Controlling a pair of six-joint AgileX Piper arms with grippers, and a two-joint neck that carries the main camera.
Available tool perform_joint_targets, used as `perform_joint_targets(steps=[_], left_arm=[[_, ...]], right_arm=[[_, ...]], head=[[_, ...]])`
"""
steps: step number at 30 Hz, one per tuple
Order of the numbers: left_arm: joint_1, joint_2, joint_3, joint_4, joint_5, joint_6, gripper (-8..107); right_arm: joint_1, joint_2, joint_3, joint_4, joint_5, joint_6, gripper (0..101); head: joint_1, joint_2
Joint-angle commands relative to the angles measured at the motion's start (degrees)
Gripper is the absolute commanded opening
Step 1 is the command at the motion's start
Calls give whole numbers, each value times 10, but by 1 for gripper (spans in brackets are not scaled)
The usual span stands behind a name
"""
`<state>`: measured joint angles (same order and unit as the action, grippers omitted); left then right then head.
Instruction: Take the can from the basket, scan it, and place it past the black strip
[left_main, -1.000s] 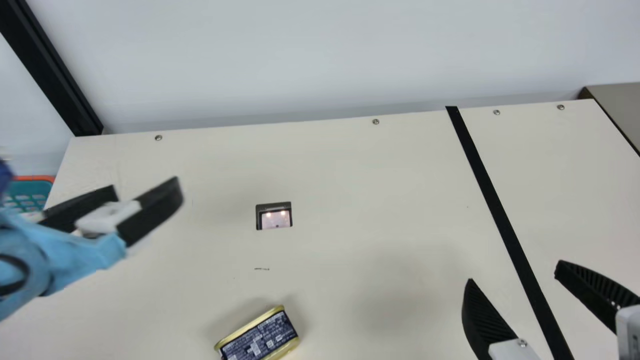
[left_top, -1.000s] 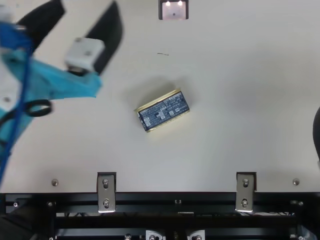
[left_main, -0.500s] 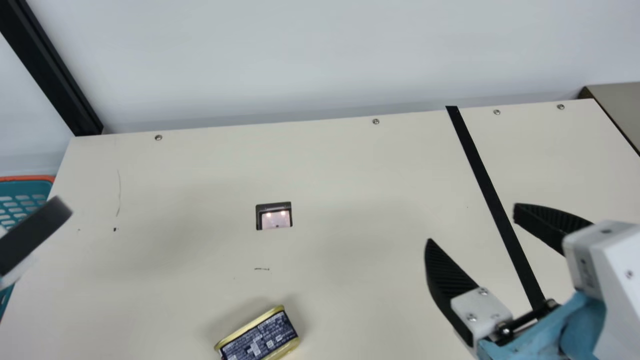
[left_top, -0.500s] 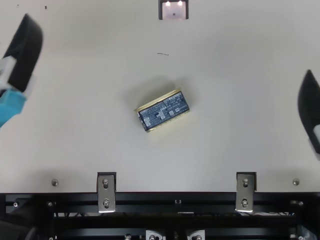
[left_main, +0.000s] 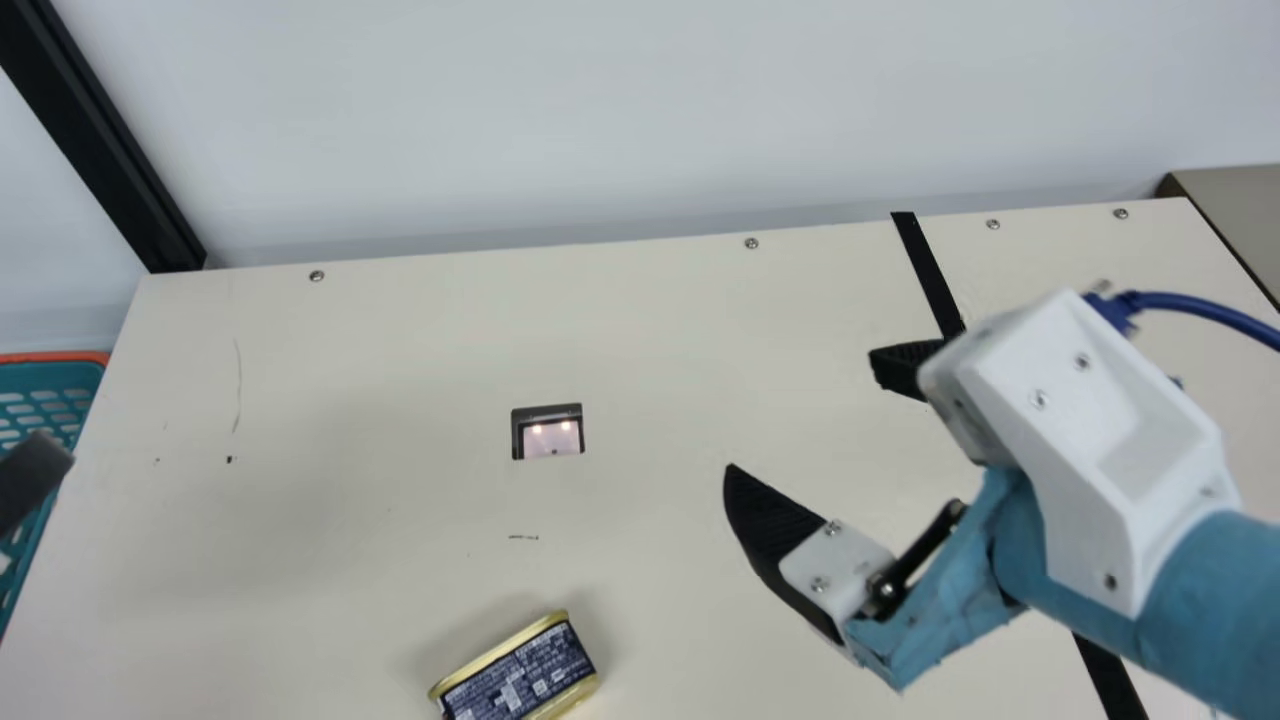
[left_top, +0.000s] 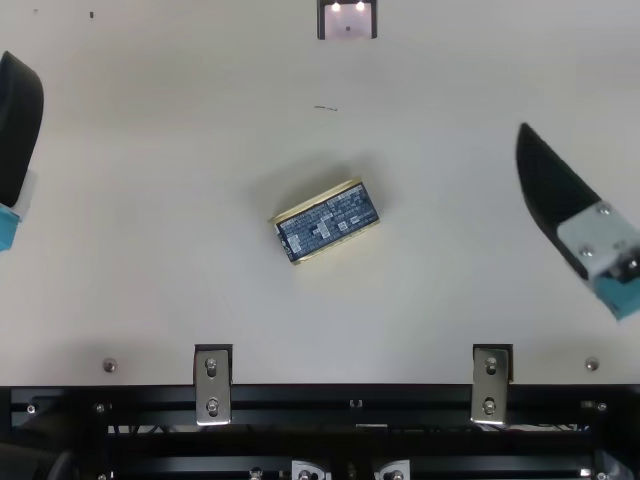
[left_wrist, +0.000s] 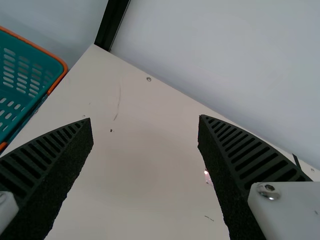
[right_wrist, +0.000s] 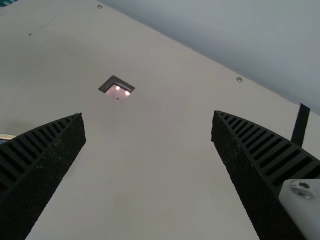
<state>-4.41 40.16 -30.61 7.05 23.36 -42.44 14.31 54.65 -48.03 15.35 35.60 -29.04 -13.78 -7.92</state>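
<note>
Main view: one can (left_main: 518, 672), gold-rimmed, dark label uppermost, resting aslant on the cream table (left_main: 660, 340) near the view's bottom edge, out of the basket (left_main: 55, 357). One scanner (left_main: 549, 436), two small lights lit, set in the table; the can lies apart from it. One black strip (left_main: 926, 275), running across the table on the robot's right; the can lies short of it. One right gripper (left_main: 805, 415), fingers spread wide, nothing between them, poised between scanner and strip. Top view: same can, untouched, lying alone between the two arms, a black finger at either side and well apart from it. Left wrist view: one left gripper (left_wrist: 145, 119), fingers wide apart, holding nothing; the basket's orange rim lies off to one side. Right wrist view: the right gripper's two ribbed fingers, broadly parted, with bare table between; scanner beyond them, and a sliver of what seems the can beside one finger. State of the task, as judged: removal from the basket, done; scan, apparently outstanding, though these pictures alone cannot settle it; placing past the strip, outstanding. Likely next entry: the right gripper takes the can, presents it to the scanner, then carries it across.
</note>
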Motion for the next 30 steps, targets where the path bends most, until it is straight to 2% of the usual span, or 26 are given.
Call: perform_joint_targets(steps=[1,6,13,20,30], left_arm=[[0,0,0,0,0,0,90],[0,0,0,0,0,0,90],[0,0,0,0,0,0,90],[0,0,0,0,0,0,90],[0,0,0,0,0,0,90]], right_arm=[[-22,37,-33,66,36,-127,101],[-77,101,-88,126,111,-264,101],[-109,172,-153,137,195,-373,101],[-67,206,-190,117,233,-403,101],[19,232,-221,84,252,-399,101]], head=[[-1,-1],[-1,-1],[-1,-1],[-1,-1],[-1,-1]])
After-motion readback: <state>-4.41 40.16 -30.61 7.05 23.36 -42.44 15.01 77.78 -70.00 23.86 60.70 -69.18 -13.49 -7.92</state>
